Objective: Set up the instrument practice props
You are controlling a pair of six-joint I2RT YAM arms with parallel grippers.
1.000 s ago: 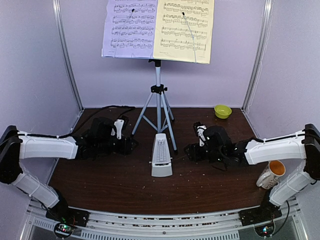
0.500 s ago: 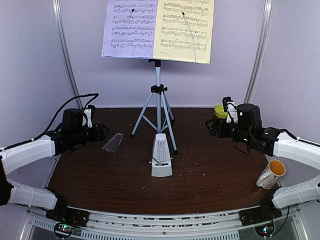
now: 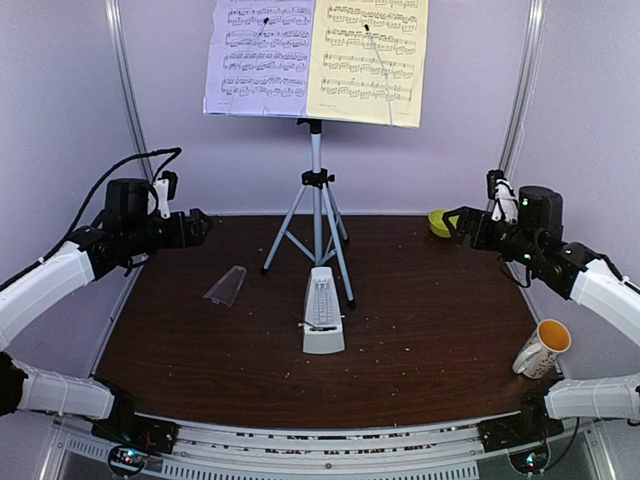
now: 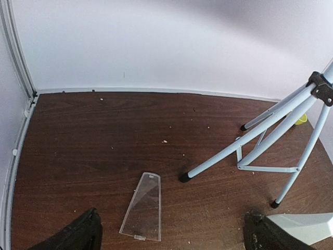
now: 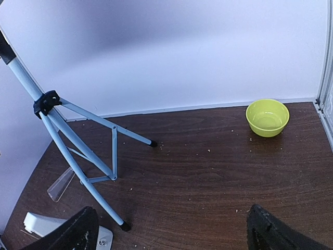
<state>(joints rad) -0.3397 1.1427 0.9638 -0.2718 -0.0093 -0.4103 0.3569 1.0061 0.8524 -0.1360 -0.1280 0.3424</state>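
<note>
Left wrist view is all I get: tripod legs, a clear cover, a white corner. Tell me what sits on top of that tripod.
Observer: Sheet music, side by side: the lilac page left, the pale yellow page right.
Operator: Name that white corner.
Observer: The metronome, upright in front of the tripod, apart from the clear cover.
Operator: Report the right gripper.
Observer: The right gripper hangs open over the far right corner, near the green bowl.
</note>
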